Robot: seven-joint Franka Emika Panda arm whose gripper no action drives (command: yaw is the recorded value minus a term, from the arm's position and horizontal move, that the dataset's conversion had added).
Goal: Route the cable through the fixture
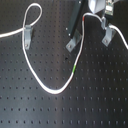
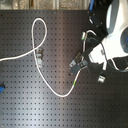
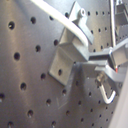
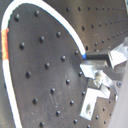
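The gripper point(image 4: 96, 57) has its jaws drawn together on the cable point(image 4: 55, 21): in the second wrist view the white cord arcs over the board and ends at the dark fingertips, with nothing of a gap to be seen there, and its red band point(image 4: 5, 43) lies on the far side of that arc. In the first wrist view the cord lies across the top of an angled metal fixture point(image 3: 65, 56) just beside the fingers, though which of the three on the board it is I cannot tell. In the first exterior view the gripper hangs at the top edge over the perforated black board point(image 1: 30, 102), near the right fixture point(image 1: 107, 36); one run of cable drops from the gripper past that fixture toward the first exterior view's right edge. The other run falls beside the middle fixture point(image 1: 72, 44), seemingly apart from it, carries the green band point(image 1: 74, 68) and sags into a low curve toward the first exterior view's bottom. From there it climbs to the left fixture point(image 1: 27, 35), makes a tall loop above it, crosses itself at the fixture and leaves by the first exterior view's left edge. In the second exterior view the white arm point(image 2: 118, 27) covers the gripper, and a small blue object point(image 2: 1, 89) sits at the second exterior view's left edge, well apart from the cable
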